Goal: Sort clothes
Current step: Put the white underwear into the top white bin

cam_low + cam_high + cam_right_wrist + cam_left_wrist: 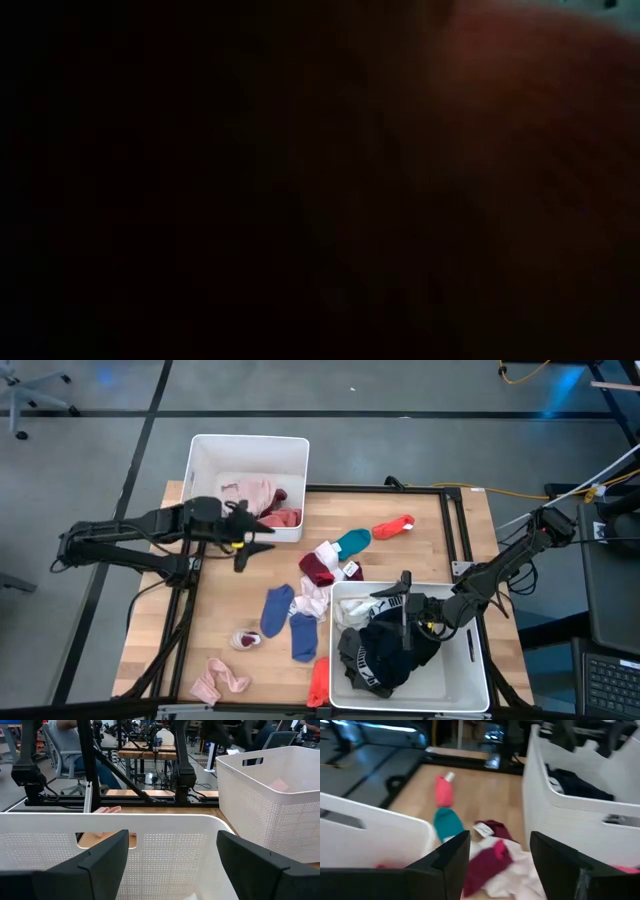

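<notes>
Clothes: loose pieces lie across the surface (220, 620) — maroon garment (317, 568), two blue socks (288, 622), teal sock (352, 542), red sock (392, 527), pink sock (218, 680); more lie in both bins.
Far bin (205, 460): holds pink garments (255, 495).
Near bin (465, 675): holds black garments (395, 645).
Risk: a garment draped on a bin's rim could slide back out; a pinch into the central cluster might lift two colours together.
Left hand (255, 543): beside the far bin's near corner, fingers apart, empty.
Right hand (405, 600): over the near bin, fingers wide apart, holding nothing.
</notes>
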Motion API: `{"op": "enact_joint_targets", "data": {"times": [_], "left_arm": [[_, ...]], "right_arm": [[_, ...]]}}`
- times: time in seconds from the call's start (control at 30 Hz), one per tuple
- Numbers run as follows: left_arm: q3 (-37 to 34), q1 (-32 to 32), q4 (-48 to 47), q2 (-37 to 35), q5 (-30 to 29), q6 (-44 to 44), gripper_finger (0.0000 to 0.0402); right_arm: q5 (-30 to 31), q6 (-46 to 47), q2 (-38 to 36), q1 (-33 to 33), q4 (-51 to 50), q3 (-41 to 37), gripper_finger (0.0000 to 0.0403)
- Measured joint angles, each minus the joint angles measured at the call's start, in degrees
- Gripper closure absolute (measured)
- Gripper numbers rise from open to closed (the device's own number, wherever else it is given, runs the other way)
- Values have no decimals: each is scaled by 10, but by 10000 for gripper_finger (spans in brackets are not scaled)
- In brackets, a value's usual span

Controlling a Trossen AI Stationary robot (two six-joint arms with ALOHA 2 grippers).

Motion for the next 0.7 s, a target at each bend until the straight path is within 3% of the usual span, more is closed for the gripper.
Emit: {"op": "enact_joint_targets", "data": {"times": [0.3,0.7], "left_arm": [[0,-75,1,80,-3,-24,204],[-1,-151,47,251,-13,-35,204]], "right_arm": [[-4,1,0,1,0,0,100],[-4,1,0,1,0,0,100]]}}
